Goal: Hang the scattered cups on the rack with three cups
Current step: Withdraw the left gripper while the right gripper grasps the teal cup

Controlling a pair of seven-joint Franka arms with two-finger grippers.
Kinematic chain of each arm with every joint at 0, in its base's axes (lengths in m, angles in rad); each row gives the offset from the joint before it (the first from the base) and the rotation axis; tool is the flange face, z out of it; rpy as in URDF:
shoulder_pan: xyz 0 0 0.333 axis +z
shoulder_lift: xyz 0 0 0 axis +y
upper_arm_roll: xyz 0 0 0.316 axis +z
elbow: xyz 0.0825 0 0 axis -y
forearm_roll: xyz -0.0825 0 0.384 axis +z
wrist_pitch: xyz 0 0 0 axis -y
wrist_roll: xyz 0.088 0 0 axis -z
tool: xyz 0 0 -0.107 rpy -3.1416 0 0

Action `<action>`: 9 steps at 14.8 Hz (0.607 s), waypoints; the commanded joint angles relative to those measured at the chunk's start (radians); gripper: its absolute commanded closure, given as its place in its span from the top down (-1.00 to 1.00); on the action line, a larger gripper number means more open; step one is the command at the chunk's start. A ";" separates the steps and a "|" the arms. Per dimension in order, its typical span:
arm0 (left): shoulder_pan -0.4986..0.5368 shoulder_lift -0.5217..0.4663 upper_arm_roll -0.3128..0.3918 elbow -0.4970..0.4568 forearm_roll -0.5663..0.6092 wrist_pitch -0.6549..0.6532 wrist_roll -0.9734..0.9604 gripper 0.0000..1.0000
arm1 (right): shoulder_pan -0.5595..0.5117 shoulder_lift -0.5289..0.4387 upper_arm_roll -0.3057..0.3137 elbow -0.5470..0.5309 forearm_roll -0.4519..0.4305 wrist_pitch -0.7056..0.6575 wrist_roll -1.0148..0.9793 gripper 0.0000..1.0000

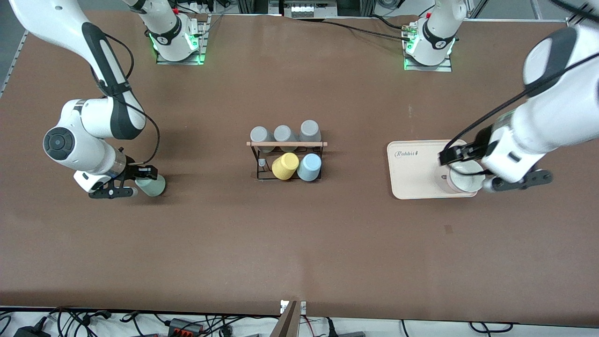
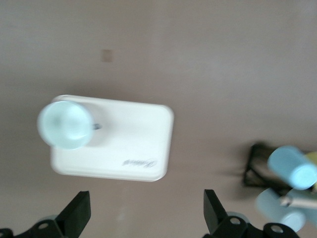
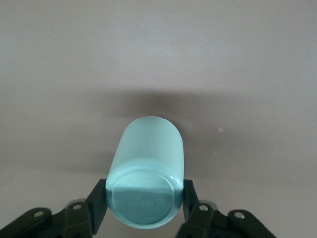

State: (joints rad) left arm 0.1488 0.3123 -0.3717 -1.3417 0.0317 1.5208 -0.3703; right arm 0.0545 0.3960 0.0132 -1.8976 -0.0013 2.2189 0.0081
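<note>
My right gripper (image 1: 142, 184) is shut on the pale mint-green cup (image 1: 152, 186), which is held in the air above the table toward the right arm's end. In the right wrist view the cup (image 3: 147, 163) shows its base between the fingers (image 3: 97, 203). The black wire rack (image 1: 286, 161) stands mid-table with the light blue cup (image 1: 309, 167) on a lower peg. My left gripper (image 1: 486, 169) is open and empty, up over the cream tray (image 1: 412, 180). Its fingers (image 2: 79, 213) stand wide apart above the tray (image 2: 133, 144).
The rack also carries three grey cups (image 1: 284, 134) along its wooden rod and a yellow cup (image 1: 285, 165) beside the blue one. A pale cup (image 1: 464, 180) stands upright on the tray and also shows in the left wrist view (image 2: 64, 124).
</note>
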 commanded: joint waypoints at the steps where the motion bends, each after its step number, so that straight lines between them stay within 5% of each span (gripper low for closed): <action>1: 0.009 -0.102 -0.012 -0.135 0.076 -0.013 0.040 1.00 | 0.080 -0.012 -0.002 0.167 0.009 -0.186 0.093 -0.29; 3: 0.009 -0.197 -0.013 -0.282 0.074 0.080 0.047 1.00 | 0.140 -0.008 -0.002 0.260 0.012 -0.283 0.175 -0.29; 9: 0.008 -0.187 -0.006 -0.229 0.076 0.075 0.086 1.00 | 0.318 0.011 -0.002 0.414 0.090 -0.387 0.423 -0.29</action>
State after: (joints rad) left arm 0.1506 0.1422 -0.3822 -1.5827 0.0827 1.5885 -0.3184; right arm 0.3207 0.3762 0.0183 -1.5280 0.0702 1.8546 0.3616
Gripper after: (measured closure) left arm 0.000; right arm 0.357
